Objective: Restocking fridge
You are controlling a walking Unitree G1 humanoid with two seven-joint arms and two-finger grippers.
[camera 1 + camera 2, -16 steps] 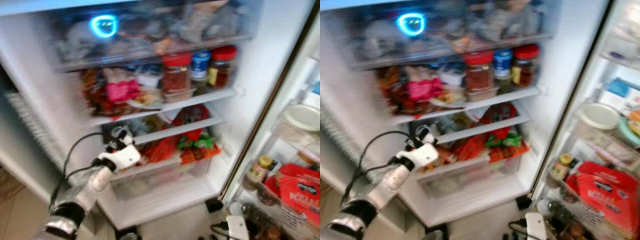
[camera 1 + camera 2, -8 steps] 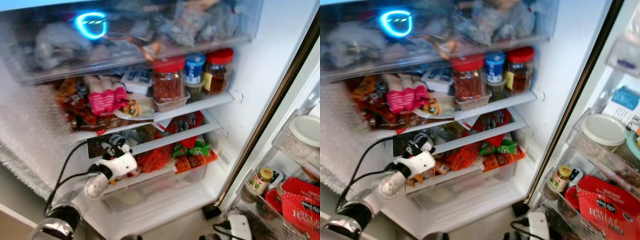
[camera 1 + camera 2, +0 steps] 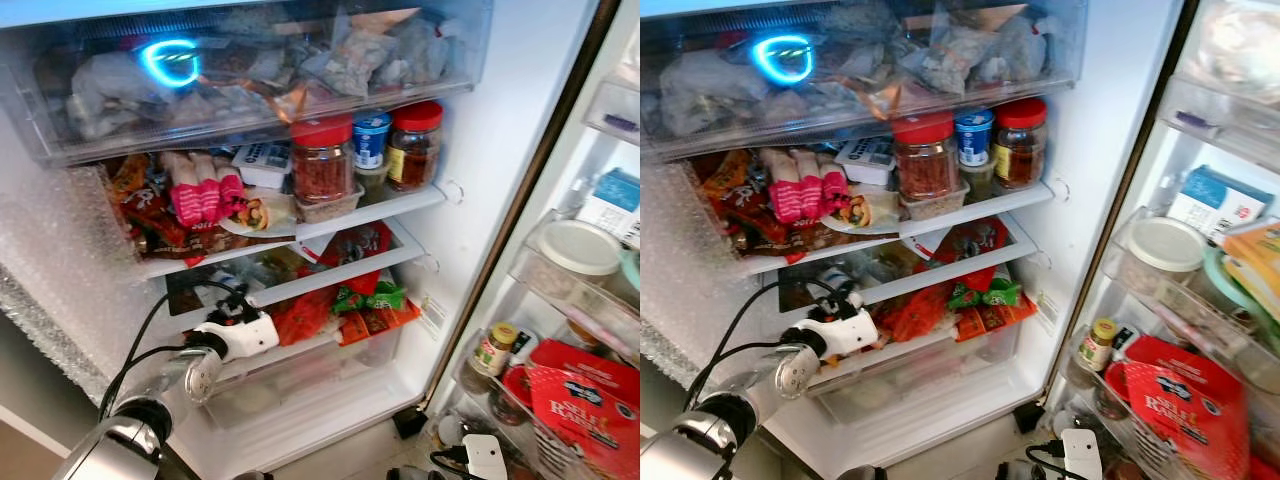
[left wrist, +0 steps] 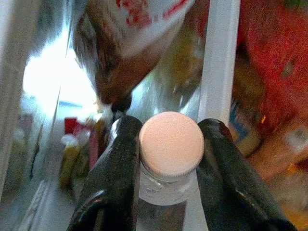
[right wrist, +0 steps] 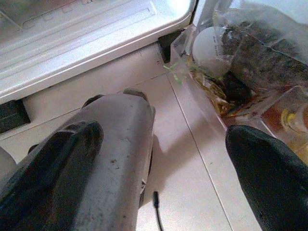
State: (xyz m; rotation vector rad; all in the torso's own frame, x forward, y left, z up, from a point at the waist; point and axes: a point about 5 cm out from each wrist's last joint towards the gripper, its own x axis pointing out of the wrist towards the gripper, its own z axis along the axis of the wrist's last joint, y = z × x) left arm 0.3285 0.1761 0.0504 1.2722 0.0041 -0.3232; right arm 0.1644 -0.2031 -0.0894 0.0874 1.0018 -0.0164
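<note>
Floor tiles (image 5: pixel 192 159) lie under the right gripper (image 5: pixel 163 159), which hangs low by the bottom of the fridge with its two black fingers (image 5: pixel 269 168) spread wide apart and nothing between them. Next to it, the open door shelves (image 3: pixel 560 290) hold a small jar with a yellow lid (image 3: pixel 493 350), a red bag (image 3: pixel 575 400) and a round white tub (image 3: pixel 578 247). Further in, the left gripper (image 4: pixel 168 159) reaches into the fridge at the left end of the low shelf (image 3: pixel 330 275). Its fingers (image 4: pixel 113 178) press on both sides of a small clear bottle (image 4: pixel 169 168) with a white cap, just under the cap. Beside it lie red and orange packets (image 3: pixel 320 315) and a green packet (image 3: pixel 370 297). On the shelf above stand a big jar with a red lid (image 3: pixel 322 160), a blue-topped tub (image 3: pixel 371 138) and another red-lidded jar (image 3: pixel 415 145), with pink socks-like packets (image 3: pixel 200 195) to their left. At the very top, a clear drawer (image 3: pixel 250 80) is full of bags, and a blue ring light (image 3: pixel 170 62) glows on it.
</note>
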